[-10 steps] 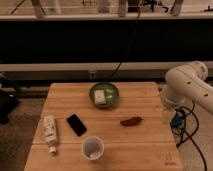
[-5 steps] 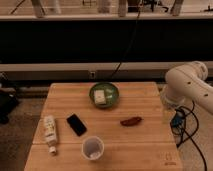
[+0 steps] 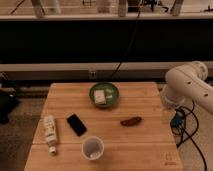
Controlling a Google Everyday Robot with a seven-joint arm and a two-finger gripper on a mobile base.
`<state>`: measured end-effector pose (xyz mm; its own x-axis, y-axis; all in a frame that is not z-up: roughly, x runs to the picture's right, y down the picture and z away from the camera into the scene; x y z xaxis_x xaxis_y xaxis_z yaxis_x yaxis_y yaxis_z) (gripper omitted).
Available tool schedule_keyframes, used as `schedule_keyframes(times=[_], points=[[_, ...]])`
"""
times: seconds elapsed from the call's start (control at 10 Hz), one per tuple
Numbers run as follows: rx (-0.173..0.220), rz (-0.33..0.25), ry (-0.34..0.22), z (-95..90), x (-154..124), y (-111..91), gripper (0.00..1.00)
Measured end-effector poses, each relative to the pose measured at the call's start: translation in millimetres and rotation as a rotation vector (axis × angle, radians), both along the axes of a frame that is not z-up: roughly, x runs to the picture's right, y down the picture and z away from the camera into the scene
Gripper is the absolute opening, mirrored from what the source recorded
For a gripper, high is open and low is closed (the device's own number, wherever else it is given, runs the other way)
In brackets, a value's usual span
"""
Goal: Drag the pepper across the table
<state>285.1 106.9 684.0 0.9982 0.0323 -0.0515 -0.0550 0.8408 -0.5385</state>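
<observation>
The pepper (image 3: 131, 121) lies flat on the table (image 3: 145, 147), right of centre, at about 4 o'clock from the green bowl (image 3: 104, 94). It looks light, smooth-skinned and slightly curved, so I judge it likely to roll or pivot if pushed at one tip. Pressing down or pinching across its thick middle should keep it straight while dragging.

The gripper (image 3: 167, 115) hangs beneath the white arm at the table's right edge, at roughly 2 o'clock from the pepper and apart from it. Its jaws are spread wide and hold nothing.

Towards 9 o'clock from the pepper sits a black phone (image 3: 76, 124), and beyond it a white bottle (image 3: 50, 132) on its side. A white cup (image 3: 92, 148) stands at 7 o'clock. A leftward drag would meet the phone or cup.
</observation>
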Motion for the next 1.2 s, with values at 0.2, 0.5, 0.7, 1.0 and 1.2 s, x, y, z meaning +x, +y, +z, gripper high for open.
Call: schedule_keyframes(times=[0.2, 0.5, 0.7, 1.0, 1.2], points=[[0.0, 0.0, 0.0, 0.0, 0.0, 0.0, 0.8], [0.0, -0.002, 0.0, 0.3, -0.3, 0.2, 0.8], [-0.005, -0.038, -0.006, 9.8, -10.2, 5.5, 0.8], [-0.015, -0.114, -0.025, 31.2, -40.3, 17.3, 0.8], [-0.02, -0.169, -0.035, 39.0, -46.3, 21.8, 0.8]])
